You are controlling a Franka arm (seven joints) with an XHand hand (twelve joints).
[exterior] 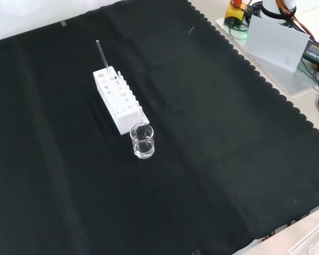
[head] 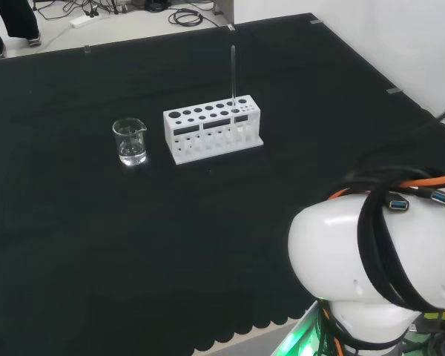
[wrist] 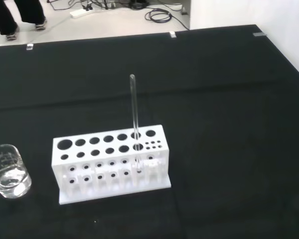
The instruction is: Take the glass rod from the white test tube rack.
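hand well apart from glass rod [head: 233,74]

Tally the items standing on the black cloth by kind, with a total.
Glass rod: 1
White test tube rack: 1
Glass beaker: 1
Total: 3

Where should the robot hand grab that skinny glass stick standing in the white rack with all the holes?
Probably on the bare upper part of the glass rod, high above the white rack. The rod stands nearly upright in a hole near one end of the rack, so pinching it from the side and lifting straight up looks best. The beaker stands apart, past the other end.
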